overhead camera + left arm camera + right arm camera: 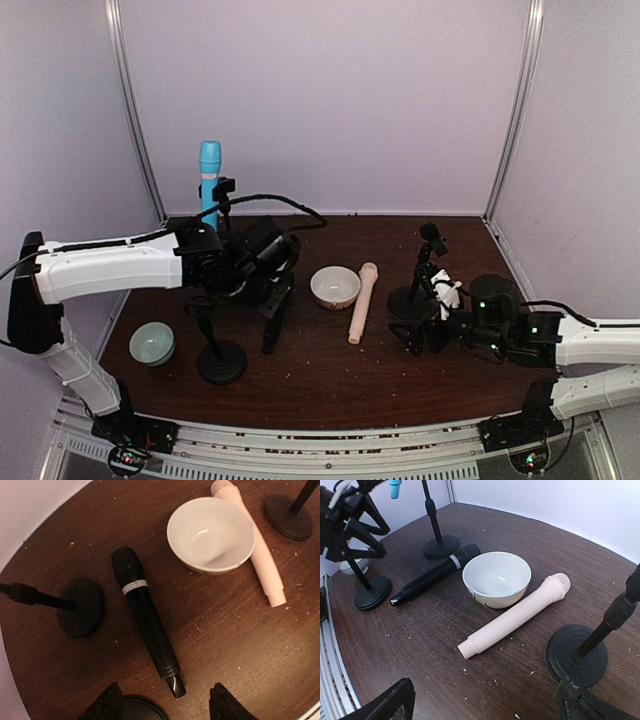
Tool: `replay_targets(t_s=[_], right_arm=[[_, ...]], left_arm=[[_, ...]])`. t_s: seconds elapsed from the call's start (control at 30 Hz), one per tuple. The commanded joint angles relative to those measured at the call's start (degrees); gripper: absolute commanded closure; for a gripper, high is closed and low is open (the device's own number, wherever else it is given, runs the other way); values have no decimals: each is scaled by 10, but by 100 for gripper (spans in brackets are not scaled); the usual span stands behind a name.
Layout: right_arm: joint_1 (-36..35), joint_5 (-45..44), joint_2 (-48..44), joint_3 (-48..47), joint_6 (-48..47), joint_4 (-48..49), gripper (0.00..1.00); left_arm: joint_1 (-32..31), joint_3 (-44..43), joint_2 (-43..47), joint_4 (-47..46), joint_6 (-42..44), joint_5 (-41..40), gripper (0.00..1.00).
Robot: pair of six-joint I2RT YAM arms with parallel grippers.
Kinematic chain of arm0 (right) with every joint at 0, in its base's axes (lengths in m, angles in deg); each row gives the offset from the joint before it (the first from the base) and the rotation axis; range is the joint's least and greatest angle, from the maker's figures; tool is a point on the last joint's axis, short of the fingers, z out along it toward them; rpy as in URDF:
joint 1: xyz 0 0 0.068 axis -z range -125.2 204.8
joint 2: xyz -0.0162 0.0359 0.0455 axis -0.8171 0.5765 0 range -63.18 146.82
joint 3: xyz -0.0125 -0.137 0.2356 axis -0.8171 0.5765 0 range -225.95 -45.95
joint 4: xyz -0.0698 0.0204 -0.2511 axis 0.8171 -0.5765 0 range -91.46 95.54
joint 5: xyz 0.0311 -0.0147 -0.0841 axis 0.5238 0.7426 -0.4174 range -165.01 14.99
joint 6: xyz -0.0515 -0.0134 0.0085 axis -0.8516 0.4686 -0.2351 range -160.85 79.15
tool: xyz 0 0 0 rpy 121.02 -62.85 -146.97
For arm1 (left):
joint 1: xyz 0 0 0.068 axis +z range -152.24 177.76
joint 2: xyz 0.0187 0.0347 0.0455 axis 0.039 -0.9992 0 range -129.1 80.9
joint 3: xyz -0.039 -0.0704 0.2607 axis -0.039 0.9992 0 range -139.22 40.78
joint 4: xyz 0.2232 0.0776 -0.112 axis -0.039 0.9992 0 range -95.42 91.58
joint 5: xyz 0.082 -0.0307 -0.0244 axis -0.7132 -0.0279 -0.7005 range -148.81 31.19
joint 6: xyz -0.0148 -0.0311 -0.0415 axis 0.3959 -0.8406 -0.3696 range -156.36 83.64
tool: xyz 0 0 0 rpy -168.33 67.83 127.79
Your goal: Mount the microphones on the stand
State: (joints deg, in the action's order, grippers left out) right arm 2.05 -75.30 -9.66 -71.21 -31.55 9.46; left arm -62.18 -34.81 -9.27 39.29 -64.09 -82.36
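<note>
Spanning everything, dark brown table (400, 385) speckled with pale crumbs. Reaching in from the left, left gripper (165, 702) well above the black microphone (145, 615), fingers (107, 706) apart and clamped on nothing, the microphone's tail end lying flat on the wood well below the tips. Hanging at the right, right gripper (487, 702) with fingers (390, 705) spread wide, holding nothing, just beside the right stand (576, 655). Standing at the back left, rear stand (222, 195) holding the light blue microphone (210, 170) upright. Lying flat near the middle, cream-pink microphone (515, 616), just beside the white bowl (496, 577). Sitting at front left, pale green bowl (152, 342).
</note>
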Motion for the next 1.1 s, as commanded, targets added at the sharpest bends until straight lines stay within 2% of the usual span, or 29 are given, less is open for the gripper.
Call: replay_targets(t_s=[0.0, 0.17, 0.4, 0.6, 1.07], right_arm=[[-4, -1, -15, 14, 5, 13, 0], [-3, 11, -16, 10, 1, 12, 0], [-3, 27, -13, 15, 2, 16, 0], [-4, 36, -5, 10, 1, 16, 0], [-7, 46, -17, -11, 7, -6, 0]], left_arm=[[4, -33, -74, 15, -38, -8, 37], [6, -42, -133, 18, -73, -16, 30], [41, -12, -159, -18, -94, -14, 30], [82, 3, -184, -60, -74, 45, 38], [104, 6, -226, -94, -66, 85, 48]])
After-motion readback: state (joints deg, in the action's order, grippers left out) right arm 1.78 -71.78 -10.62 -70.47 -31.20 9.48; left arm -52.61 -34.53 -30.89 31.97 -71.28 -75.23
